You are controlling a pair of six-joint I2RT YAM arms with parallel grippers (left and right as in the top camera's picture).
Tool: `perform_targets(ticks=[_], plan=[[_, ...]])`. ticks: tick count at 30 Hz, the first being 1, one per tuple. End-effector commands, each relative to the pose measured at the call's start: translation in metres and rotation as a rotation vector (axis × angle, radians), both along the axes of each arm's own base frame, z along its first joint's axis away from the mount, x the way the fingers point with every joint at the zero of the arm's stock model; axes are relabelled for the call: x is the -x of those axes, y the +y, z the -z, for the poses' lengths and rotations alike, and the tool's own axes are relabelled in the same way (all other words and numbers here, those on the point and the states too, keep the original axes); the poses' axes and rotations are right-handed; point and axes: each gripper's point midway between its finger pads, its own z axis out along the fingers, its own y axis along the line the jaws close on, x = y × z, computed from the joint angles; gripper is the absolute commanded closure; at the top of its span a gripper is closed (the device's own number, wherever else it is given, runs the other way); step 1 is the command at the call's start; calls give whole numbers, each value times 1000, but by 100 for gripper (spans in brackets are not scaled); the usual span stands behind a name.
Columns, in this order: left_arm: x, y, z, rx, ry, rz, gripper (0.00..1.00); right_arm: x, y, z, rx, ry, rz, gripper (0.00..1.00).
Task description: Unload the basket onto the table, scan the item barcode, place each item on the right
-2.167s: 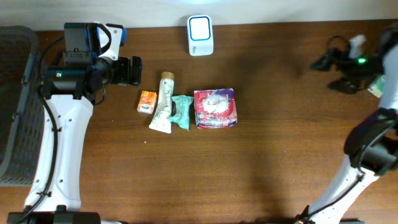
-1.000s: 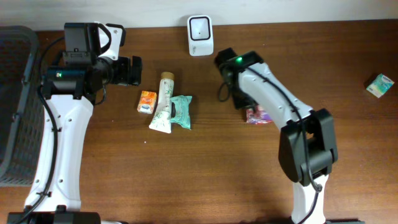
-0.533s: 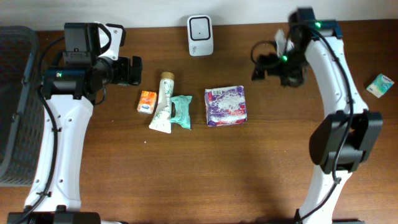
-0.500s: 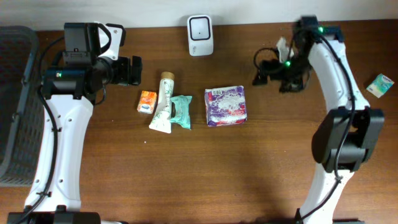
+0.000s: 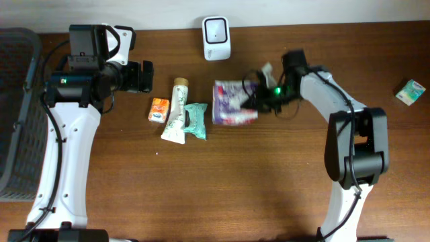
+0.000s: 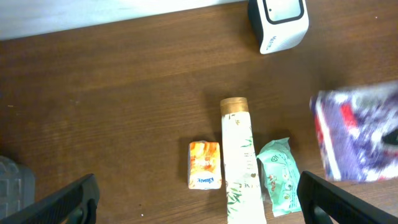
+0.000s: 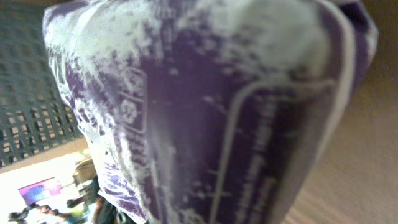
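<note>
The purple packet [image 5: 232, 102] is seen just right of the middle of the overhead frame, below and a little right of the white scanner [image 5: 216, 29] at the top edge. It is held at its right edge by the right gripper [image 5: 257, 102], whose fingers are closed on the wrapper. In the right wrist view the frame is filled by the packet, so the pinch itself is hidden. The left gripper [image 5: 143, 76] is kept at upper left with its fingers spread wide and nothing between them.

Several things could go wrong from here. The packet looks soft, and only a thin margin appears to be pinched – it could sag, twist or slip out as it is swung toward the scanner. No barcode can be made out in any view, so the wrong face may well be presented and no read obtained. The tube [image 5: 178, 111] and the green pack [image 5: 195, 121] lie just left of the packet – they could be knocked if it is carried low or wide.
</note>
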Motion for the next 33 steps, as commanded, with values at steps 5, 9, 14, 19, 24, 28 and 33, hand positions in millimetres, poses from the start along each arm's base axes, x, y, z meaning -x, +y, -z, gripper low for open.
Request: perform_targets(ticks=[5,9,14,19,24,28,33], plan=[[-1,0,-6,7,-14,-7,1,-53,38,-185,-34,-770,-154,96],[-1,0,-6,7,-14,-7,1,-57,34,-179,7,-757,-131,96],[-1,0,-6,7,-13,-7,1,-49,33,-170,8,-677,-122,96],[-1,0,-6,7,-14,-7,1,-47,32,-168,10,-665,-123,96],[-1,0,-6,7,-14,-7,1,-54,-35,-100,595,-468,106,96],[-1,0,-6,7,-14,-7,1,3,-128,-87,1358,-277,270,96],[-1,0,-6,7,-14,-7,1,44,-134,-35,1436,-99,135,65]])
